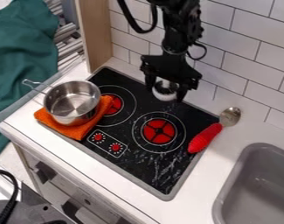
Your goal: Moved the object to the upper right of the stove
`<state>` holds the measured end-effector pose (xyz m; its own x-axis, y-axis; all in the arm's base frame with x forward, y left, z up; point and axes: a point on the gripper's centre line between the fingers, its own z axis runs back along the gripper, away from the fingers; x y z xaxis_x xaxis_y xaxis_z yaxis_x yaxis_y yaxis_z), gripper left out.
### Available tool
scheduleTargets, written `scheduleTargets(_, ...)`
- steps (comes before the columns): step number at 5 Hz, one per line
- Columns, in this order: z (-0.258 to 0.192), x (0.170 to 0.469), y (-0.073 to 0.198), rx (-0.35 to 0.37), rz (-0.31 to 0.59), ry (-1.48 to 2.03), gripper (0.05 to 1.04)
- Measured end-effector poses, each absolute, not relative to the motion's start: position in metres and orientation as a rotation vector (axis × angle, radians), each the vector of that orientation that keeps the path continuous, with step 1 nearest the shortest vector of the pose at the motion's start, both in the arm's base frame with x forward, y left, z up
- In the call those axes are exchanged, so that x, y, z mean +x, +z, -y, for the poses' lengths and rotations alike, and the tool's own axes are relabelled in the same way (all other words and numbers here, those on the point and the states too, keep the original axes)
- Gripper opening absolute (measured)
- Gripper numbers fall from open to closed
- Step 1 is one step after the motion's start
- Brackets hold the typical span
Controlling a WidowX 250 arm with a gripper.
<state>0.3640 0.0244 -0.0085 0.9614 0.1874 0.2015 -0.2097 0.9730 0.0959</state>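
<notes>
Had the black gripper (165, 93) over the stove's (144, 167) back edge, with a small round white thing (165, 87) at its low end. The jaws were apart, not squeezed tight. Saw a shiny pot (72, 101) on an orange cloth (78, 131) at left, and a red-handled spoon (230, 117) at right.

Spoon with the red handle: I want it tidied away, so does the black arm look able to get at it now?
Probably yes: nothing covers the spoon or stands between it and the tool. The pale round thing at the tool might need setting down first.
</notes>
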Motion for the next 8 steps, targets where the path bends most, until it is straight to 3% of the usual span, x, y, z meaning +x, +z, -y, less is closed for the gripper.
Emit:
scheduleTargets(2,-0.001,0.383,-0.027,0.055,0.18,0.14,0.85)
scheduleTargets(4,0.003,0.383,-0.029,0.042,0.159,0.101,1.014)
scheduleTargets(7,0.008,0.376,0.041,0.11,0.211,0.055,1.007)
scheduleTargets(8,0.01,0.374,0.047,0.096,0.213,0.06,1.007)
